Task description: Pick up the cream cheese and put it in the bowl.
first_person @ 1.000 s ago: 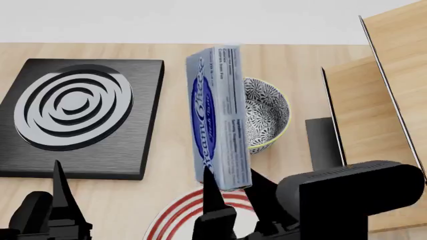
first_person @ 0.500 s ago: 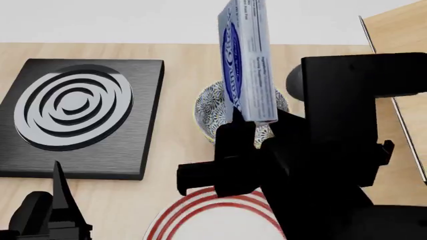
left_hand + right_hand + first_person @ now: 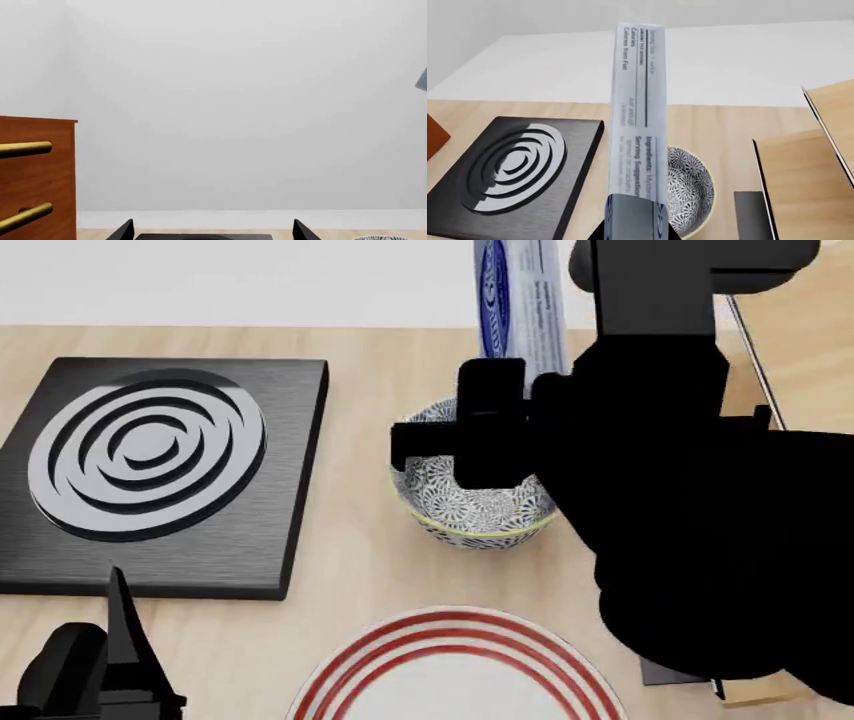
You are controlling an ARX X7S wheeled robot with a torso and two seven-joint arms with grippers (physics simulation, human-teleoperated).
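The cream cheese [image 3: 521, 300] is a light grey-blue box with a dark blue oval. It stands on end in the air, held by its lower end in my right gripper [image 3: 514, 380], which is shut on it. The box hangs above the blue-and-white patterned bowl [image 3: 467, 502], apart from it. In the right wrist view the box [image 3: 637, 125] rises between the fingers of my right gripper [image 3: 634, 231], with the bowl [image 3: 692, 190] behind it. My left gripper [image 3: 100, 655] is open and empty at the near left; it also shows in the left wrist view [image 3: 211, 232].
A black burner plate with grey rings [image 3: 160, 455] lies left of the bowl. A white plate with red rings [image 3: 454, 670] lies in front of the bowl. Wooden panels [image 3: 800, 165] stand to the right. A brown drawer unit [image 3: 33, 175] shows in the left wrist view.
My right arm has carried the cream cheese up and away from me, from near the plate to above the bowl. The arm now hides the table's right side. The left arm is still.
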